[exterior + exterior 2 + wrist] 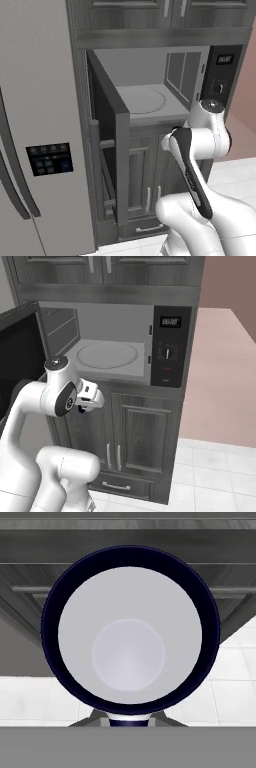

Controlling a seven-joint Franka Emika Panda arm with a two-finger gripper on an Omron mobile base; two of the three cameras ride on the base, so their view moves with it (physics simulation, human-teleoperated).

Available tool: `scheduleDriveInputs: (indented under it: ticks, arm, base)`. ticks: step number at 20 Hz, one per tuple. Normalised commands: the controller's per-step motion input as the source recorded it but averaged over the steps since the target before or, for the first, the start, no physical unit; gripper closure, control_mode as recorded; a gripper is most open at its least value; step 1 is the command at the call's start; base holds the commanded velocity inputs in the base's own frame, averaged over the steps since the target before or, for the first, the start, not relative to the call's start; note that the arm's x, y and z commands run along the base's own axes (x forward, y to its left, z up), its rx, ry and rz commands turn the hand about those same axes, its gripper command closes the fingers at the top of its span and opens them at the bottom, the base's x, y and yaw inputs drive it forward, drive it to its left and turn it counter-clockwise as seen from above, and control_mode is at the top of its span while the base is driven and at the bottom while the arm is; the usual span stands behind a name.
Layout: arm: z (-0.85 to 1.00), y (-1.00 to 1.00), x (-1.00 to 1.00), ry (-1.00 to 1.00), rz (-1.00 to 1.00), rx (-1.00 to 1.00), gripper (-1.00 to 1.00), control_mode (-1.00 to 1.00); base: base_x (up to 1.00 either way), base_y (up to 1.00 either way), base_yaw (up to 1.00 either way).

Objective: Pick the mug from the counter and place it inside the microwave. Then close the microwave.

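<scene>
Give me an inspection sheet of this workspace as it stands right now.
Surface: white tiled floor; no counter seen.
Job's things: mug held in front of the hand camera, its inside empty; microwave with door swung open, turntable bare.
Clutter: nothing seen.
Grippers: gripper shut on the mug, below the microwave's opening.
Cables: nothing seen.
Surroundings: grey fridge, dark cabinets, pinkish wall.

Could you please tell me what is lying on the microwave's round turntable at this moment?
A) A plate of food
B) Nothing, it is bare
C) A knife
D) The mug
B, the turntable inside the open microwave is bare in both base views, while the hand view looks straight down into the mug close in front of the gripper.
</scene>
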Motion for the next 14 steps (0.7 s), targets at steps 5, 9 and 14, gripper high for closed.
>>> scheduleDriveInputs:
  ticks: [5, 9, 14]
  arm:
    - [0.01, 0.01, 0.03, 0.03, 0.01, -0.02, 1.00, -1.00]
    - [0.15, 0.00, -0.18, -0.19, 0.06, 0.02, 1.00, -1.00]
    - [0.23, 0.00, -0.07, -0.34, 0.00, 0.04, 1.00, -1.00]
  base:
    - [0.00, 0.00, 0.00]
    - [0.00, 0.00, 0.00]
    - [0.00, 0.00, 0.00]
